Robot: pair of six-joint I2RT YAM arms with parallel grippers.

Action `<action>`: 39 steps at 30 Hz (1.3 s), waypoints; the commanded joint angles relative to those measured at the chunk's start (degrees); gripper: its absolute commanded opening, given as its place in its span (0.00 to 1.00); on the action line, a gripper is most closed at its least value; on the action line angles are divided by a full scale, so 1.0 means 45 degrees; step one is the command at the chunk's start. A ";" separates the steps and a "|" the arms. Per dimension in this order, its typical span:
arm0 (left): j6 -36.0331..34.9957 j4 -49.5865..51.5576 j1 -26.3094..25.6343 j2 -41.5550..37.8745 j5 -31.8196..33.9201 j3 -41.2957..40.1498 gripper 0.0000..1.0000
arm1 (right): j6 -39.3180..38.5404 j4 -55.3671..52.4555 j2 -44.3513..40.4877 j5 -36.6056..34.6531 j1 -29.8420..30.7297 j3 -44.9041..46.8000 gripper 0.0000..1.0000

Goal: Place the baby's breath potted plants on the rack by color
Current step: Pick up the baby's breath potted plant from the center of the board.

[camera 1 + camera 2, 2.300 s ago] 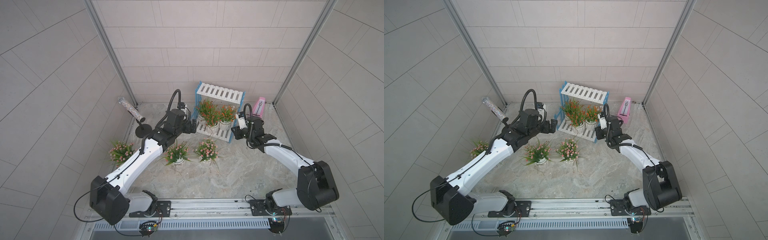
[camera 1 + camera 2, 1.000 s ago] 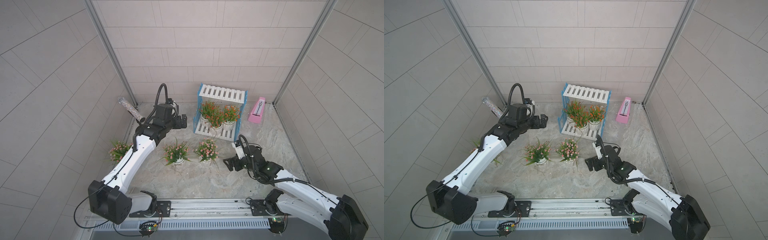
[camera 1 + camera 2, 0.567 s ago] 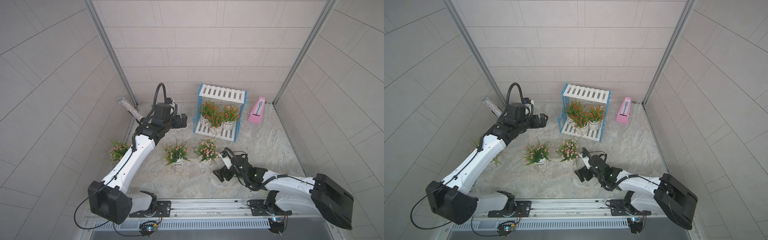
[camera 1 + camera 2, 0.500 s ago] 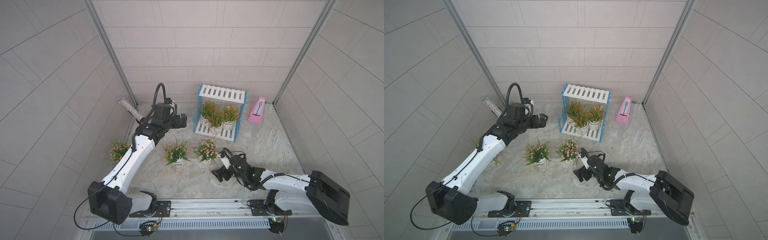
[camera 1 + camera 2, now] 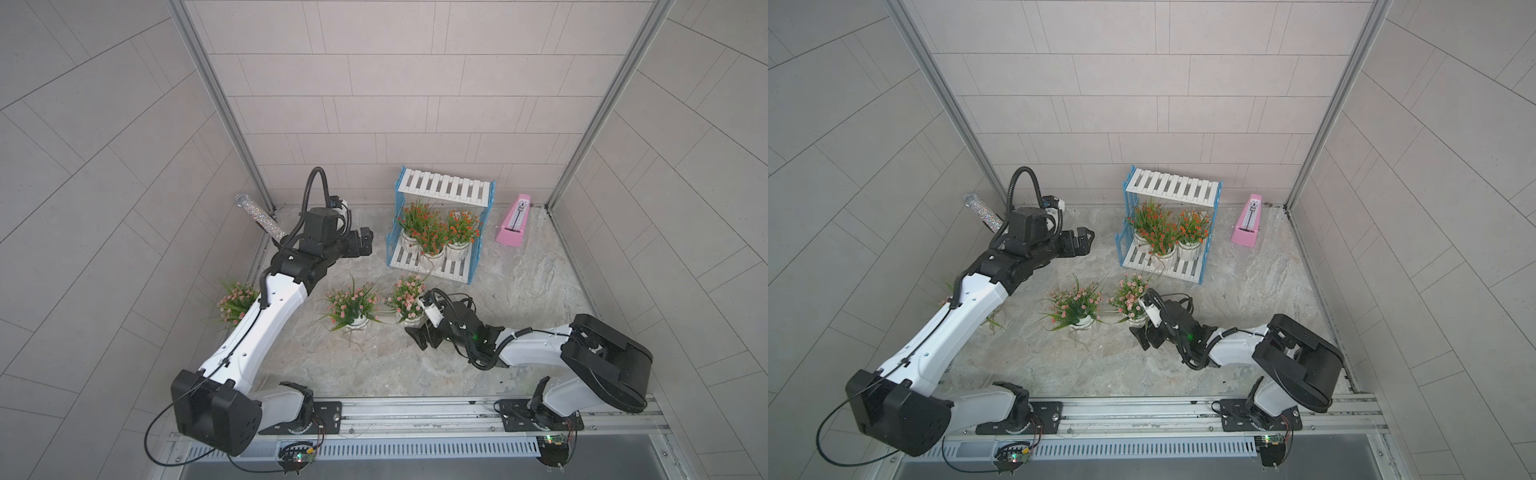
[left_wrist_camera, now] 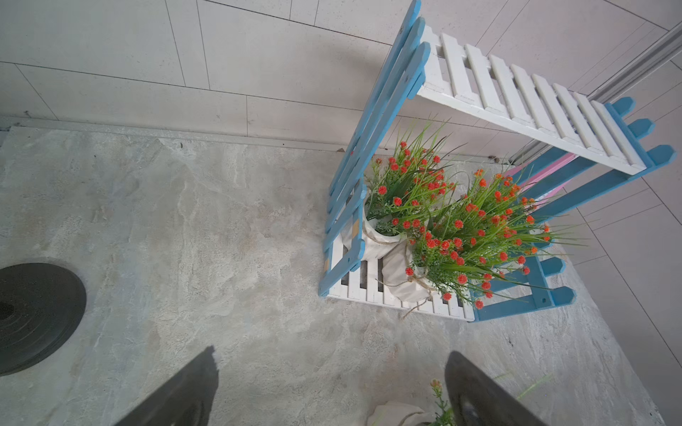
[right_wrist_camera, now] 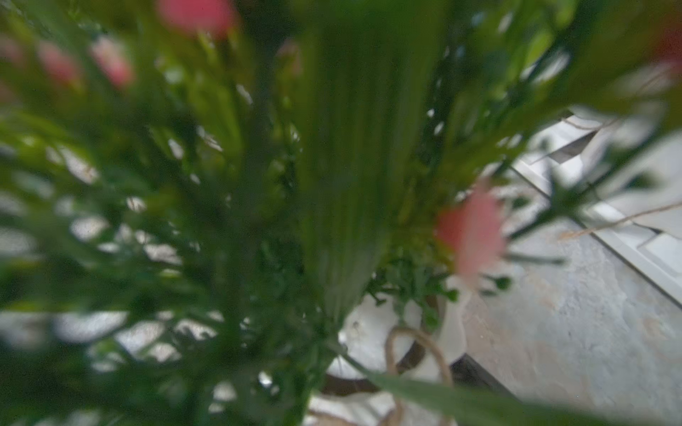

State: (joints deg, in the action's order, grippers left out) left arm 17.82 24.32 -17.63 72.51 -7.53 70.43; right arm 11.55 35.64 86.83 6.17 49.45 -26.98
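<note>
Top views: rack (image 5: 444, 193) stands at the back wall, with two stepped tiers, white slats and light-blue picket-shaped side frames. Three orange-red plants (image 5: 432, 232) are packed together on its lower tier. Three pink plants (image 5: 1075, 303) stand on the marble-look tabletop (image 5: 519, 291) in front of the rack. One is far left, partly behind my left arm; two are near the middle.

My left gripper (image 5: 365, 245) hangs left of the rack, fingers wide, holding nothing. My right gripper (image 5: 1144, 332) sits low, just beside the base of the rightmost pink plant, fingers wide. Contact: can't tell. Pink metronome (image 5: 515, 222) is right of the rack, scale too small to read.

Left wrist: my fingers (image 6: 184, 391) are spread, bare tabletop between them. Creased white pots (image 6: 376, 243) tied with twine, grassy green leaves, tiny red-orange ball blooms. Black round base (image 6: 37, 313) at the edge.

Right wrist: blurred. Green foliage and pink blooms fill the frame, with a white pot (image 7: 369, 332) and twine loop beneath.
</note>
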 commanded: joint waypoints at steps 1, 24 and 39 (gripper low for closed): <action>0.0052 -0.0345 0.0060 -0.0383 -0.0082 -0.0143 1.00 | -0.0401 0.1342 0.0600 -0.0141 -0.0085 -0.0487 0.99; 0.0083 -0.0384 0.0062 -0.0561 -0.0125 -0.0316 1.00 | 0.0009 0.2639 0.3884 0.0626 -0.0750 -0.3197 0.99; 0.0131 -0.0519 0.0067 -0.0729 -0.0194 -0.0545 1.00 | -0.0541 0.1497 0.3976 0.0244 -0.0735 -0.3329 0.96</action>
State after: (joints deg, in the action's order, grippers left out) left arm 18.22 23.35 -17.63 70.81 -7.99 68.73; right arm 10.44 44.38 103.90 8.51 46.09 -41.28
